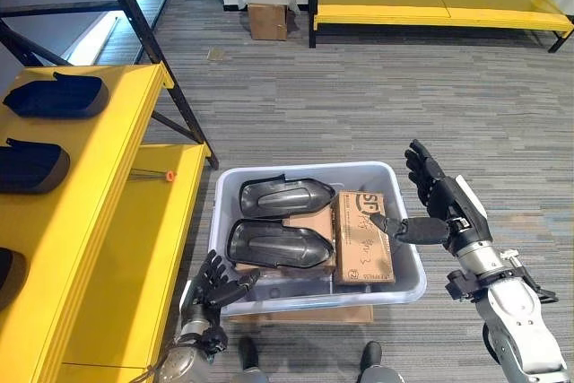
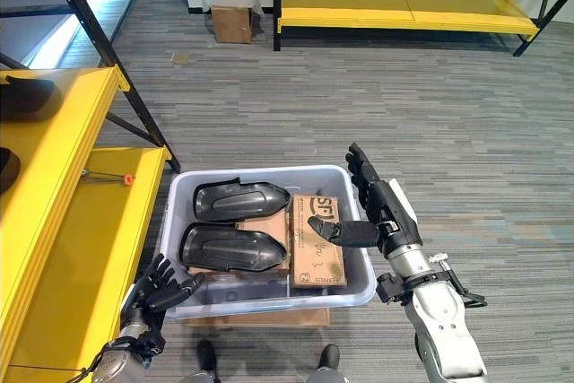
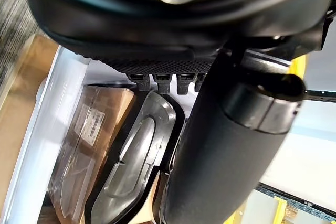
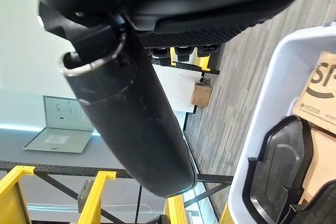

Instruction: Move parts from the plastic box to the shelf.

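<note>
Left hand, fingers spread, sits at the plastic box's near corner, just short of the nearest part; right hand, fingers spread, above the box's right rim.

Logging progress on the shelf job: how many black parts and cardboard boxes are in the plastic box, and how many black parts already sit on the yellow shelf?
Black parts in the plastic box: 2
Cardboard boxes in it: 2
Black parts on the yellow shelf: 3
Total: 7
</note>
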Available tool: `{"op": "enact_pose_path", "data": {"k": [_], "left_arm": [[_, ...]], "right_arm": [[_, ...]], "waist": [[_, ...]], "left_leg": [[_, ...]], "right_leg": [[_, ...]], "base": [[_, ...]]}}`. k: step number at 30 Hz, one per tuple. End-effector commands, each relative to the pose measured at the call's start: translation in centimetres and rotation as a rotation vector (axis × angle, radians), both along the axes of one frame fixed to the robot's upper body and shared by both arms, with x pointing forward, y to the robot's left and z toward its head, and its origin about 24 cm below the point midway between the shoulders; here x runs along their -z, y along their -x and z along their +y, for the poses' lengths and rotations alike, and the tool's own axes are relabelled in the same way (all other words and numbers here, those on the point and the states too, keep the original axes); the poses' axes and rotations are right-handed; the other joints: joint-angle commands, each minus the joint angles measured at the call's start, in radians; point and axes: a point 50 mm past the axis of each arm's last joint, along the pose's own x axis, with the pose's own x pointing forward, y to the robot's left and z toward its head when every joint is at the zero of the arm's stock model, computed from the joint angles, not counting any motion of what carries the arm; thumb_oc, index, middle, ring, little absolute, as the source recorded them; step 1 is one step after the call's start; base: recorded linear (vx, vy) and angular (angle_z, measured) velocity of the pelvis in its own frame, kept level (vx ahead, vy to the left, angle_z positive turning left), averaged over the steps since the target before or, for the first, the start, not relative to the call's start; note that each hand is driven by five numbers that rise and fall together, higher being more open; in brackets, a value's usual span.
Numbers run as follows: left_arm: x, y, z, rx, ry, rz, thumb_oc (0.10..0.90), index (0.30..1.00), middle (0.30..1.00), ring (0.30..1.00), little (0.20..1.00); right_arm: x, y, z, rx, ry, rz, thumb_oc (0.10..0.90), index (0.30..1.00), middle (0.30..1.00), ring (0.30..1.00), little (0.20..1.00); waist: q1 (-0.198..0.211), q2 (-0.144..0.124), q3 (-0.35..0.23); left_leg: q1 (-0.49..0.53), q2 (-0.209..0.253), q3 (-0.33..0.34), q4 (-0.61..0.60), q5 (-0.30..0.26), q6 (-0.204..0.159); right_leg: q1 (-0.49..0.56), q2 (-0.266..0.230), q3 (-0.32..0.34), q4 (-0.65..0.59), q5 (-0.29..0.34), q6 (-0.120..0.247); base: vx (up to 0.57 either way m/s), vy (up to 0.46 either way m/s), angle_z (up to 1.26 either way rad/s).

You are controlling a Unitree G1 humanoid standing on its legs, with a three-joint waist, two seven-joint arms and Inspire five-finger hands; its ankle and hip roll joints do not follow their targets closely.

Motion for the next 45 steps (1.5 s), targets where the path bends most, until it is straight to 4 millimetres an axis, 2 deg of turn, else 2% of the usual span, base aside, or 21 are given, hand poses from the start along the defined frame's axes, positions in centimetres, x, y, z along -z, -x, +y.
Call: {"op": "enact_pose_path", "data": {"k": [1, 8, 10, 15, 20, 30, 38, 44, 45], "left_arm": [[-4.0, -2.1, 2.0, 0.026, -0.092, -0.199, 0.900, 1.000, 1.000, 1.000, 1.000], [-3.8, -2.0, 1.8, 0.049, -0.093, -0.191, 0.900, 1.000, 1.000, 1.000, 1.000], [-3.9, -2.0, 1.9, 0.070, -0.107, -0.186, 0.900, 1.000, 1.000, 1.000, 1.000], [-3.9, -2.1, 1.9, 0.073, -0.113, -0.180, 0.900, 1.000, 1.000, 1.000, 1.000], [-3.9, -2.1, 2.1, 0.071, -0.121, -0.174, 0.900, 1.000, 1.000, 1.000, 1.000], [-4.2, -2.6, 2.7, 0.036, -0.143, -0.170, 0.900, 1.000, 1.000, 1.000, 1.000], [-4.5, -2.9, 2.8, 0.036, -0.160, -0.175, 0.900, 1.000, 1.000, 1.000, 1.000], [-4.9, -3.3, 2.8, 0.026, -0.175, -0.188, 0.900, 1.000, 1.000, 1.000, 1.000], [-5.0, -3.4, 2.9, 0.022, -0.180, -0.192, 0.900, 1.000, 1.000, 1.000, 1.000]], "right_arm": [[-6.4, -0.3, 0.7, -0.064, 0.044, -0.332, 0.900, 1.000, 1.000, 1.000, 1.000], [-6.8, -0.8, 1.1, -0.085, 0.087, -0.341, 0.900, 1.000, 1.000, 1.000, 1.000], [-6.9, -1.9, 2.7, -0.148, 0.126, -0.337, 0.900, 1.000, 1.000, 1.000, 1.000], [-6.1, -3.4, 4.6, -0.197, 0.135, -0.288, 0.900, 1.000, 1.000, 1.000, 1.000], [-5.5, -4.7, 6.3, -0.220, 0.153, -0.259, 0.900, 1.000, 1.000, 1.000, 1.000], [-4.7, -7.4, 10.2, -0.230, 0.161, -0.212, 0.900, 1.000, 1.000, 1.000, 1.000], [-4.5, -8.4, 11.5, -0.206, 0.182, -0.198, 0.900, 1.000, 1.000, 1.000, 1.000], [-3.3, -8.8, 12.5, -0.193, 0.178, -0.150, 0.900, 1.000, 1.000, 1.000, 1.000], [-2.9, -9.0, 12.7, -0.188, 0.191, -0.134, 0.900, 1.000, 1.000, 1.000, 1.000]], "waist": [[0.028, -0.033, -0.035], [0.038, -0.030, -0.040], [0.063, -0.029, -0.030], [0.086, -0.036, -0.011], [0.108, -0.040, 0.000], [0.180, -0.049, 0.050], [0.209, -0.043, 0.085], [0.221, -0.037, 0.116], [0.225, -0.034, 0.119]], "left_leg": [[0.068, 0.045, 0.023, 0.049, -0.109, -0.029], [0.071, 0.045, 0.022, 0.027, -0.095, -0.035], [0.059, 0.045, 0.009, 0.009, -0.078, -0.039], [0.043, 0.038, -0.005, 0.004, -0.073, -0.038], [0.034, 0.031, -0.014, 0.010, -0.077, -0.035], [-0.026, 0.010, -0.055, 0.048, -0.087, -0.025], [-0.070, -0.009, -0.083, 0.049, -0.076, -0.018], [-0.097, -0.021, -0.097, 0.057, -0.073, -0.012], [-0.092, -0.019, -0.106, 0.058, -0.091, -0.020]], "right_leg": [[-0.015, -0.003, -0.016, 0.063, -0.040, -0.015], [0.000, 0.005, -0.027, 0.044, -0.043, -0.017], [0.006, 0.010, -0.041, 0.021, -0.040, -0.018], [0.014, 0.007, -0.055, 0.005, -0.035, -0.019], [0.024, 0.003, -0.064, -0.005, -0.029, -0.018], [0.026, -0.018, -0.096, -0.010, -0.012, -0.013], [0.008, -0.029, -0.111, -0.014, -0.001, -0.011], [-0.004, -0.037, -0.117, -0.018, 0.009, -0.010], [0.001, -0.034, -0.107, -0.018, -0.004, 0.000]], "base": [[0.08, -0.034, 0.07], [0.03, -0.011, 0.04], [0.02, -0.009, 0.00], [-0.01, 0.005, 0.10], [-0.01, 0.006, 0.07], [-0.03, 0.011, 0.10], [-0.03, 0.028, 0.15], [-0.02, 0.023, 0.05], [-0.04, 0.024, 0.01]]}}
